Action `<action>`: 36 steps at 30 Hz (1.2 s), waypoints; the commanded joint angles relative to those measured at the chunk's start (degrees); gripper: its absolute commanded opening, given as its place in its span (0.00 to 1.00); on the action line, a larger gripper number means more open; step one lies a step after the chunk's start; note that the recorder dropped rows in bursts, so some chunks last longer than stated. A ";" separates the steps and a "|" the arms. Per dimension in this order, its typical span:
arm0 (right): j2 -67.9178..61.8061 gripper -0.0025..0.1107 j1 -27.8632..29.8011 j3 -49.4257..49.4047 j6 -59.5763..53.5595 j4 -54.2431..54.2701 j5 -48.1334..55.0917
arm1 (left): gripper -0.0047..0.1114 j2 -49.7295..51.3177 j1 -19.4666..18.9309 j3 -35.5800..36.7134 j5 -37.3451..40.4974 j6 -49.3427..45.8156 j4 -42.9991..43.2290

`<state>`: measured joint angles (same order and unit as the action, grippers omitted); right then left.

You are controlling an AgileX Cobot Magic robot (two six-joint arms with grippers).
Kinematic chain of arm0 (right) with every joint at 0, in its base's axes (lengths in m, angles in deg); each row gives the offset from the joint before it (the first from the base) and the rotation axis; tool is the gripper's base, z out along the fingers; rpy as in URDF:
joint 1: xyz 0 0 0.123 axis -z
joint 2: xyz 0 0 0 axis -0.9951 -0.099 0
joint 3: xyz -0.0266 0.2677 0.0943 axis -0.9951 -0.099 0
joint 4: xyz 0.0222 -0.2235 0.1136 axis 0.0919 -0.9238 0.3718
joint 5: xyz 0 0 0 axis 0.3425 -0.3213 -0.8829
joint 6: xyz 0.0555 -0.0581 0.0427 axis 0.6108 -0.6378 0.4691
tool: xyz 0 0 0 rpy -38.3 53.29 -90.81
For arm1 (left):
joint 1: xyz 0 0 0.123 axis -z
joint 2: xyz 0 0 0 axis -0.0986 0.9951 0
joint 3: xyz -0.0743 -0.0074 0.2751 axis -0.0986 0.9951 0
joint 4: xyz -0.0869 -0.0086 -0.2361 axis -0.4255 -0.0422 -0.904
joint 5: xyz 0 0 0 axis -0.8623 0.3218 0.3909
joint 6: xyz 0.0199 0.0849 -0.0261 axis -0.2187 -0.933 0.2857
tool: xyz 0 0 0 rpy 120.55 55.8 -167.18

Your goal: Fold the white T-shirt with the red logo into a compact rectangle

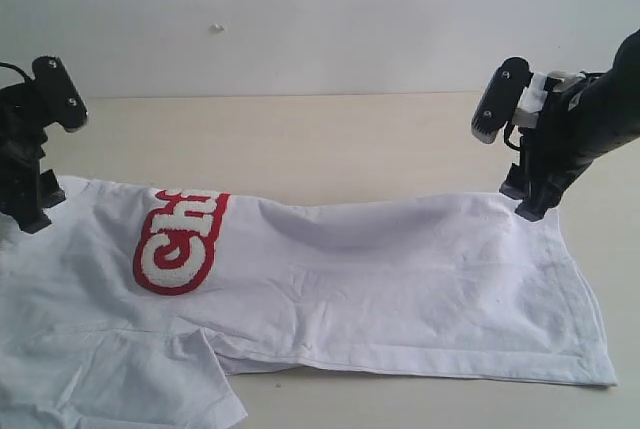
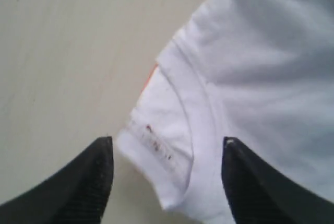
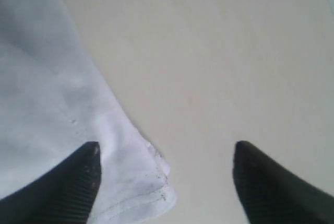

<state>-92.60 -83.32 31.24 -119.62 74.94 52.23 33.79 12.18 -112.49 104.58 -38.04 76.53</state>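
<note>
White short-sleeved cotton T-shirt (image 1: 400,279) runs side to side; our left tool (image 2: 167,143) gapes over its collar (image 2: 203,119), our right tool (image 3: 166,148) gapes over its hem corner (image 3: 151,198).

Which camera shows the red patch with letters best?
The exterior view: the red logo lies in plain sight on the white shirt. The left wrist view shows only the collar, the right wrist view only a hem corner; neither shows the logo.

The pale beige table (image 1: 350,139) bears the white T-shirt (image 1: 400,279), seemingly folded over lengthwise.
</note>
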 commanded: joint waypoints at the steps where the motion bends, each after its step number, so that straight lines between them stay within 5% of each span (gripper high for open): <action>1: 0.07 0.81 0.30 -0.27 0.48 -0.86 -2.49 | 0.54 0.12 -2.91 0.05 -2.97 2.55 -0.20; 8: 0.53 0.76 0.30 -0.27 3.50 10.00 -1.84 | 0.15 -2.16 -2.57 0.05 -2.63 3.28 -1.63; 10: 0.93 0.63 0.30 -0.27 3.50 12.63 -0.96 | 0.04 -2.84 -1.37 0.05 -2.23 3.28 -1.96; 15: 1.48 0.07 0.30 -0.27 3.50 17.34 1.58 | 0.04 -3.64 3.47 -0.05 -1.00 3.15 -7.16; 16: 1.35 0.03 0.30 -0.27 3.50 19.02 2.13 | 0.04 -3.64 4.41 -0.05 -1.00 3.02 -8.44; 26: -1.99 0.02 0.30 -0.27 -5.44 33.00 11.04 | 0.04 1.32 13.99 -0.05 -0.73 2.80 -16.05; 36: -7.31 0.02 0.30 -0.27 -5.93 32.86 6.74 | 0.04 11.90 14.63 -0.05 -8.35 2.80 -16.05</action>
<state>-98.88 -83.32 31.24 -124.84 107.56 62.27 43.66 26.56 -112.49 100.32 -35.29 61.28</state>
